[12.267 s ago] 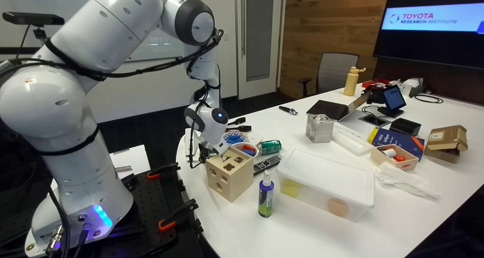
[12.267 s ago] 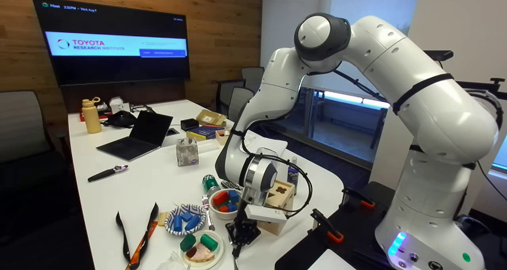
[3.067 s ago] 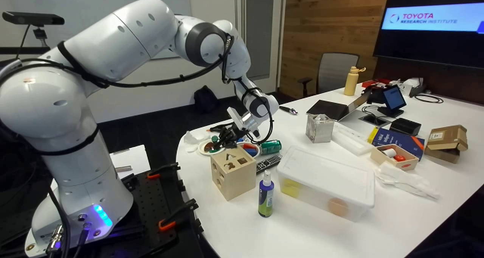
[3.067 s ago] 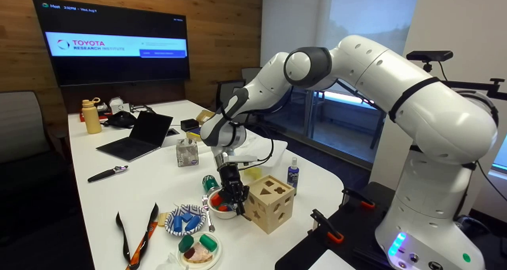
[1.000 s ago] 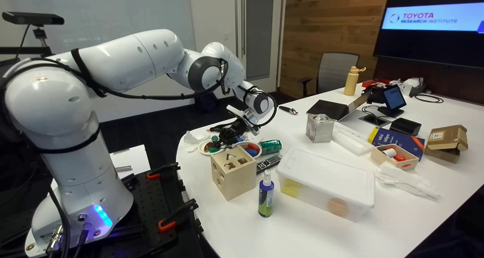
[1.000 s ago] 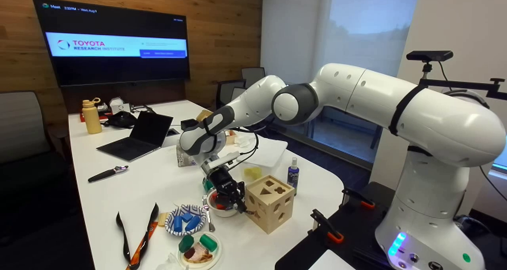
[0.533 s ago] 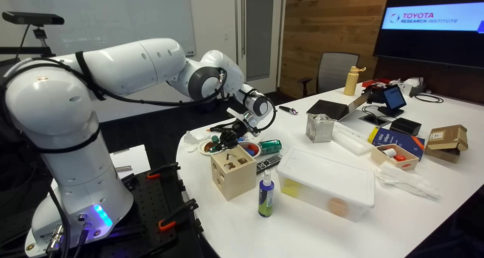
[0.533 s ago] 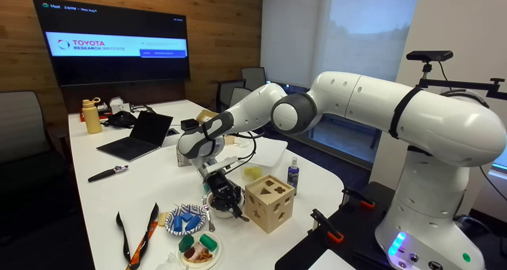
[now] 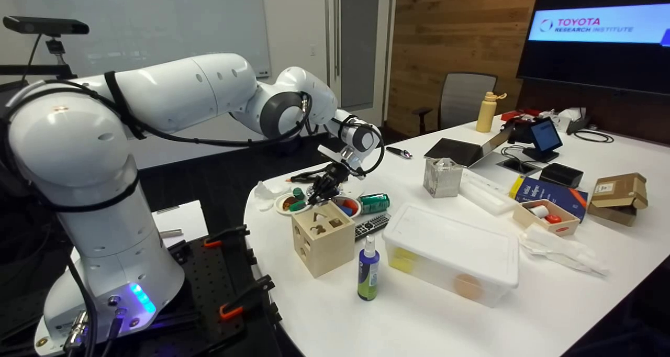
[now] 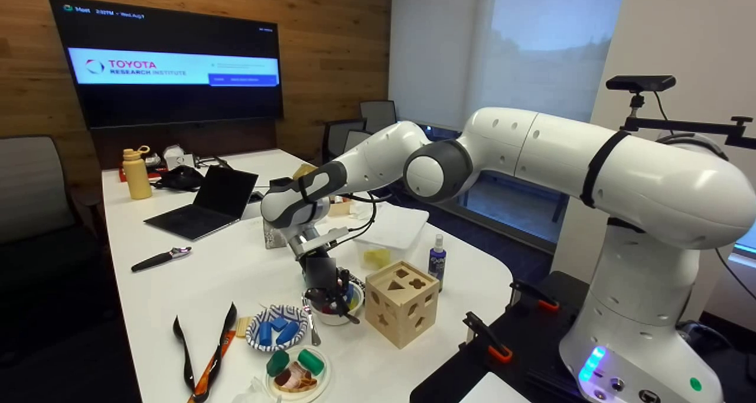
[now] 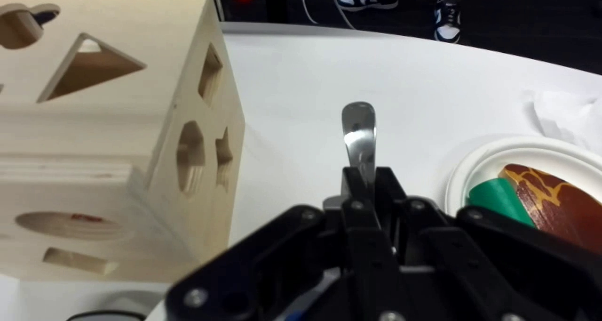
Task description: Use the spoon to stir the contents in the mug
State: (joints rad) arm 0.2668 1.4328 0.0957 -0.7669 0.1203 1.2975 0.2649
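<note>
No mug shows; a white bowl [image 10: 326,318] holding red, blue and yellow blocks stands on the table in an exterior view. My gripper [image 11: 369,180] is shut on a metal spoon [image 11: 359,128]. The spoon's rounded handle end sticks out past the fingertips in the wrist view; its other end is hidden by the gripper. In an exterior view my gripper [image 10: 345,307] is tilted over the white bowl and covers part of it, with the spoon's handle end [image 10: 353,319] past the bowl's near rim. I cannot tell whether the spoon touches the blocks.
A wooden shape-sorting box [image 10: 387,326] stands close beside the white bowl. A plate [image 10: 325,379] with toy food, a patterned bowl [image 10: 277,347] of blue blocks and a fork [image 10: 313,326] lie on the other side. A can [image 9: 375,203], remote [image 9: 370,227] and spray bottle [image 9: 368,276] are near.
Since twelve seconds ago my gripper has taken the spoon off the table by the plate. Over the last second it lowered to the white bowl, then shifted slightly away from the wooden box.
</note>
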